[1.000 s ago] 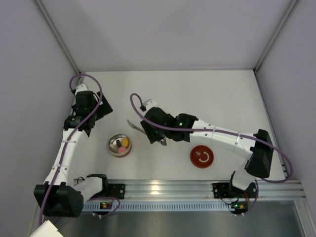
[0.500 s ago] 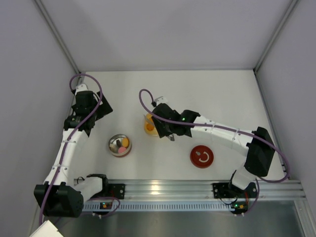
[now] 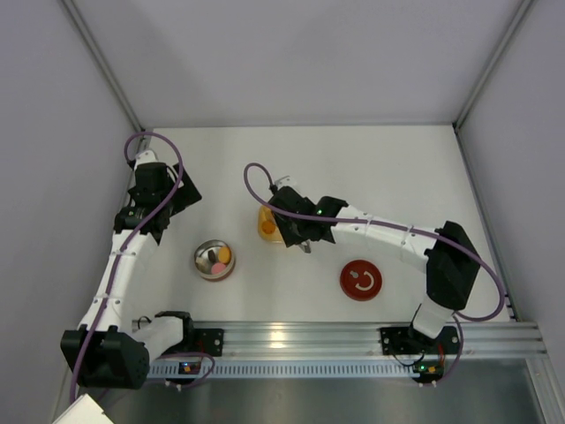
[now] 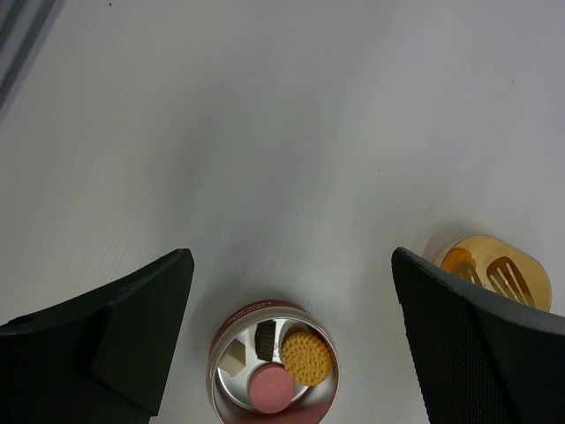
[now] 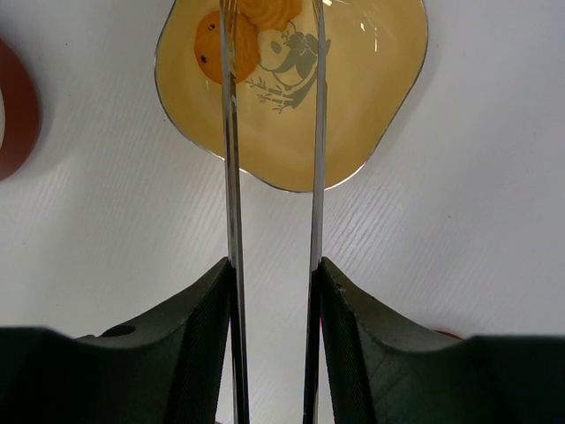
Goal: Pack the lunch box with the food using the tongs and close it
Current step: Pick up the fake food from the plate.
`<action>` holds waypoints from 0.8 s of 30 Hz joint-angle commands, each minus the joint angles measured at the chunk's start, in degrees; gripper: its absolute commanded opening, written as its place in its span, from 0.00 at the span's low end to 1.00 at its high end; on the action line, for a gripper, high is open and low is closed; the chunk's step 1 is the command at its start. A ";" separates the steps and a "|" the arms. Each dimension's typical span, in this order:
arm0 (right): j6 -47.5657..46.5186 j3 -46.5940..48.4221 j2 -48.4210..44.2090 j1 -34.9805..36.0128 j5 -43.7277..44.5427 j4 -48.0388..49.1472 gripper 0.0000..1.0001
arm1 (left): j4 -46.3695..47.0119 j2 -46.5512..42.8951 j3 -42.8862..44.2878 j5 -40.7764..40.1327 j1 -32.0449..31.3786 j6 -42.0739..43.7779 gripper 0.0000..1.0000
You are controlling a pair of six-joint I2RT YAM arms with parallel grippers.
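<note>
The lunch box (image 3: 214, 259) (image 4: 274, 371) stands open, round and silver with a red band. In it lie food pieces: a pink disc (image 4: 270, 387), an orange biscuit (image 4: 306, 357) and a dark brown piece (image 4: 265, 334). My right gripper (image 3: 296, 231) (image 5: 274, 265) is shut on the tongs (image 5: 231, 177). Their two thin arms reach over the yellow dish (image 3: 267, 223) (image 5: 353, 106). More orange food (image 5: 212, 46) lies in that dish, and the tong tips run past the top of the right wrist view. My left gripper (image 3: 168, 210) (image 4: 291, 265) hangs open above and behind the lunch box.
A flat red disc (image 3: 360, 280) with a white mark lies to the right, near the front rail. Grey walls close in the white table on the left, back and right. The lunch box's red band (image 5: 13, 106) shows at the left edge of the right wrist view.
My right arm has come down a little with the tongs, over the yellow dish. The left arm and the lunch box have stayed put.
</note>
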 commanded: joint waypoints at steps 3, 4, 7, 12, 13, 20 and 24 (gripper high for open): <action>-0.67 1.86 0.89 -0.74 0.29 3.54 0.41 | 2.65 -0.05 0.04 -0.40 0.50 0.62 0.99; -0.76 1.95 1.07 -0.74 0.20 3.45 0.41 | 2.65 -0.05 0.04 -0.40 0.50 0.62 0.99; -0.85 2.04 1.51 -0.91 -0.41 3.71 0.41 | 2.73 0.03 -0.05 -0.40 0.50 0.62 0.99; -0.94 2.30 2.21 -1.00 -0.77 3.80 0.42 | 2.73 0.03 0.04 -0.31 0.50 0.62 0.99; -0.94 2.30 2.22 -1.00 -0.77 3.89 0.42 | 2.65 0.03 0.04 -0.31 0.50 0.53 0.99; -1.20 2.74 3.09 -1.26 -1.03 3.89 0.42 | 2.65 0.12 -0.05 -0.40 0.50 0.62 0.99; -1.11 2.65 3.36 -1.61 -1.73 4.15 0.40 | 2.65 0.12 0.04 -0.40 0.50 0.62 0.99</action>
